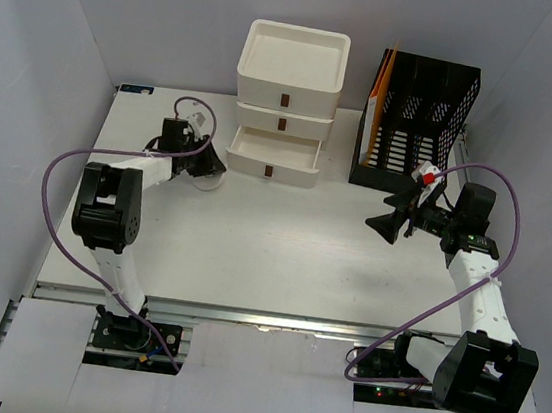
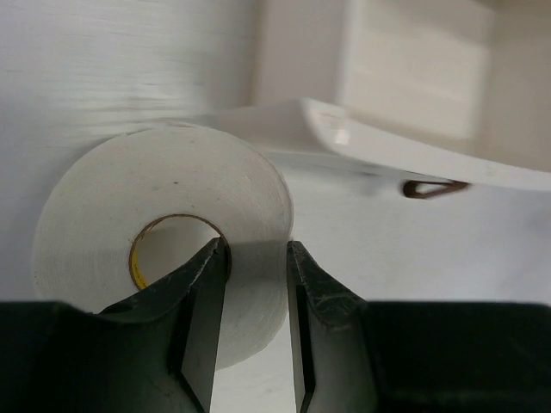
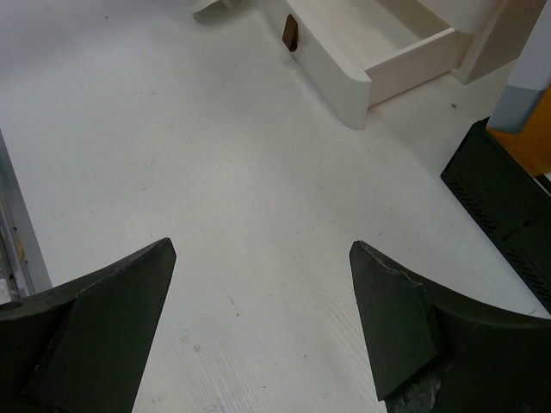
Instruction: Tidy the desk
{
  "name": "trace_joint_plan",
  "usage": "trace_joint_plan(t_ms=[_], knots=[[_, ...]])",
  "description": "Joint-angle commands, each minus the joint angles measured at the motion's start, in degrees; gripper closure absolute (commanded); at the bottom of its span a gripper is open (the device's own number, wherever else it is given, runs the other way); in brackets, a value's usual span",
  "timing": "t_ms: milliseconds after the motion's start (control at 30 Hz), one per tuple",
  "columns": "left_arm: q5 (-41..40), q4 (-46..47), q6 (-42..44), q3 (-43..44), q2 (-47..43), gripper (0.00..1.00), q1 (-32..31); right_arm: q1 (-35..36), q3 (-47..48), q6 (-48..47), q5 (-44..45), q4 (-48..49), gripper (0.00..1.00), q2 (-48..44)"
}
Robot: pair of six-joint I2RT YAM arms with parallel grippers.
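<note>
The desk [image 1: 280,257] is a white tabletop with a metal rail along its near edge. My left gripper [image 2: 256,258] is shut on the wall of a white tape roll [image 2: 164,232], one finger inside its core and one outside. In the top view the left gripper [image 1: 210,166] and the roll [image 1: 209,180] sit just left of the open bottom drawer [image 1: 272,156] of the cream drawer unit [image 1: 287,97]. My right gripper [image 3: 263,258] is open and empty above bare desk; in the top view the right gripper [image 1: 387,223] is in front of the black file rack [image 1: 417,123].
The black mesh file rack holds orange and white folders [image 1: 377,103] at its left end. The open drawer [image 3: 362,52] shows empty in the left wrist view, its rim [image 2: 405,146] close behind the roll. Grey walls enclose the desk.
</note>
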Motion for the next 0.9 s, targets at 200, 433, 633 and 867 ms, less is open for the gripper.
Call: trace_joint_plan(t_ms=[200, 433, 633, 867], knots=[[2.5, 11.1, -16.1, 1.6, -11.9, 0.61, -5.2, -0.3, 0.6, -0.9, -1.2, 0.2, 0.12, -0.4], [4.3, 16.1, -22.6, 5.6, -10.9, 0.61, -6.9, -0.3, 0.7, -0.9, -1.2, 0.1, 0.12, -0.4], [6.1, 20.9, -25.7, 12.4, -4.4, 0.59, -8.5, -0.5, 0.7, -0.9, -1.3, 0.1, 0.12, -0.4], [8.7, 33.2, -28.5, 16.2, 4.3, 0.49, -10.3, -0.7, 0.8, -1.1, -1.5, -0.2, 0.12, -0.4]])
